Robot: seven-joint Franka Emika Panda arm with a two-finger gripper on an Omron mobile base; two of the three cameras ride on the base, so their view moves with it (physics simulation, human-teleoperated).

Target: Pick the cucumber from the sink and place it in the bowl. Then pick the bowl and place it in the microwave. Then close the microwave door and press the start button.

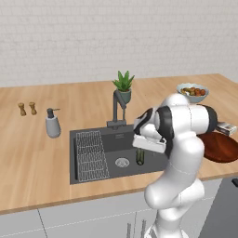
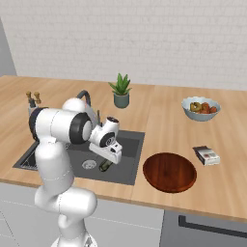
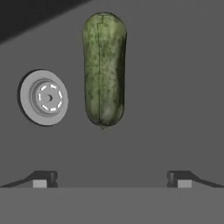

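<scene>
- Tool (image 3: 112, 183) poised above the sink (image 1: 88, 174), jaws spread wide, nothing held.
- Cucumber (image 3: 104, 70) lying on the basin floor just beside the round steel drain (image 3: 43, 97), its length running away from the hand.
- Best approach, by judgement: shift forward over the cucumber's middle, descend straight, close across its narrow width, keep clear of the drain.
- One cucumber, one drain, one wire rack (image 1: 90, 155), one faucet (image 1: 118, 109).
- On the table (image 2: 159, 113): one wooden bowl (image 2: 170, 172), one fruit bowl (image 2: 201, 108), one potted plant (image 2: 120, 90).
</scene>
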